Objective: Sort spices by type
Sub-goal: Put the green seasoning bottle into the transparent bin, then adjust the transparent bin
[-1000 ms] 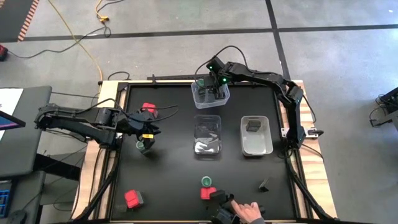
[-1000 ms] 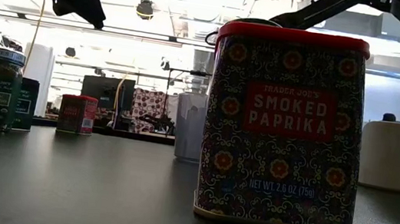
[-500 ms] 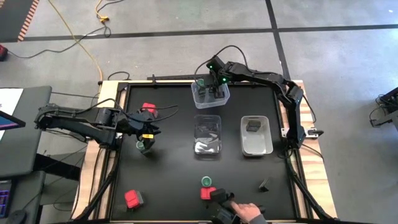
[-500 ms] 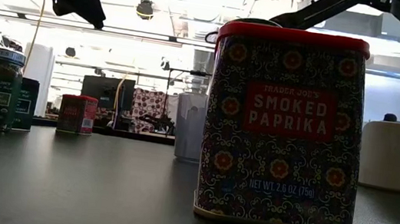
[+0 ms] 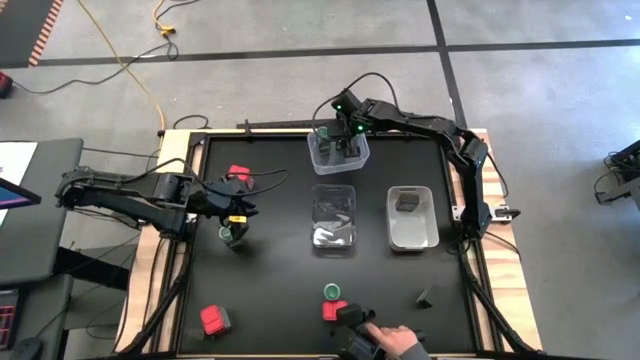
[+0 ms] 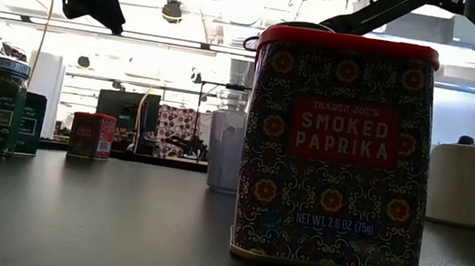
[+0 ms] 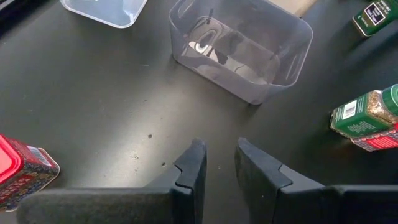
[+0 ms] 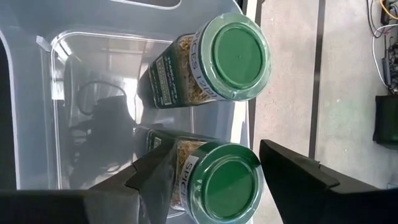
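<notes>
Your right gripper [image 8: 227, 180] sits wide around a green jar [image 8: 214, 180] in the far tub [image 5: 338, 152], beside its twin [image 8: 214, 62].

Two dark, slim jointed arms, matte black. Black cables looping loose along both. Small green lights glowing near the wrist of the right arm [image 5: 347, 105]. A yellow marking beside the left hand [image 5: 238, 213]. Left hand's fingers [image 7: 189, 174] black and angular, with stepped, notched inner faces. Right hand [image 8: 233, 180] with broad, flat, wedge-shaped black fingers [image 8: 295, 174].
</notes>
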`<state>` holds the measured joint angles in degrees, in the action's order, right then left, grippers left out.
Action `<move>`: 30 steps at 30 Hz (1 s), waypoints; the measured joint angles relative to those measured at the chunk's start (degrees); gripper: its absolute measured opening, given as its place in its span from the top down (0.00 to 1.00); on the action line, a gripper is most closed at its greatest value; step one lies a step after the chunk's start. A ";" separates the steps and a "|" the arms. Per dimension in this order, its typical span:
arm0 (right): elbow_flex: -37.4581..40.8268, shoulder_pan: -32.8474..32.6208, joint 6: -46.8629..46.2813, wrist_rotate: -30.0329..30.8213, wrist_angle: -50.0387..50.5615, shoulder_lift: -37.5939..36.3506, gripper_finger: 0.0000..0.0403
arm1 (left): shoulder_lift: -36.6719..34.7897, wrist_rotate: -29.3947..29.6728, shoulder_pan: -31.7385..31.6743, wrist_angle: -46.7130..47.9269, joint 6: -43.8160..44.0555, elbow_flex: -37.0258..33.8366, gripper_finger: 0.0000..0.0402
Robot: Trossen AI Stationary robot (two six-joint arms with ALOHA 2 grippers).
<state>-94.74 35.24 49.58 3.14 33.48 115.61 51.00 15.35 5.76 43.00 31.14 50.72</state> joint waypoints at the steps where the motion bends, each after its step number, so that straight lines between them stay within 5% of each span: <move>1: 0.00 0.00 0.00 0.00 -0.14 0.00 0.35 | 0.00 0.00 -0.01 0.00 -0.01 0.00 0.81; 18: -5.99 -0.59 -5.17 2.86 2.21 -0.23 0.35 | 0.00 -1.73 0.66 -1.33 -3.85 0.00 0.81; 30: -13.90 -0.50 -18.43 2.86 19.83 -0.33 0.35 | 0.00 -5.25 0.66 -0.78 -3.57 -0.01 0.81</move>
<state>-108.63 34.74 31.15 6.00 53.31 115.28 51.00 10.10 6.42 42.23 27.56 50.70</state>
